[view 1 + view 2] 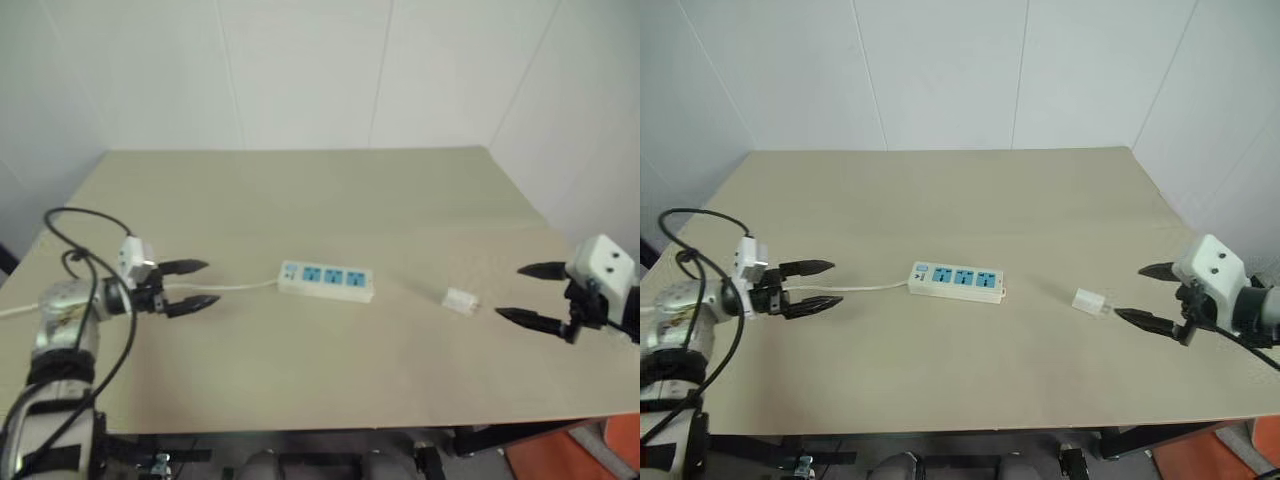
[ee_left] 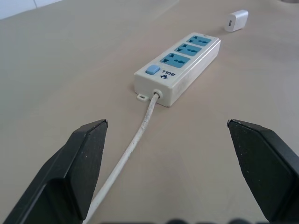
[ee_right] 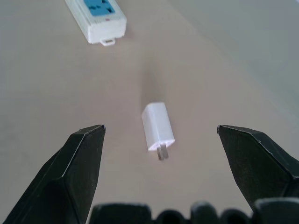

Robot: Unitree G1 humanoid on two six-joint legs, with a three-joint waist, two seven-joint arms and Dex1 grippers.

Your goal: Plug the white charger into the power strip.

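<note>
Pre-grasp: right gripper [image 1: 1143, 294] open beside charger [image 1: 1091, 301] near worktop [image 1: 940, 180] right edge; left gripper [image 1: 203, 284] open, empty; power strip [image 1: 326, 280] mid-worktop. Next: close on charger

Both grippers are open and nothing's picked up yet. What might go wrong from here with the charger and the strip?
1. The charger lies flat with its prongs toward the right gripper, away from the power strip; it will likely need turning once picked up.
2. The strip lies loose on the table, so pushing the plug in may slide it unless the left gripper steadies it.
</note>
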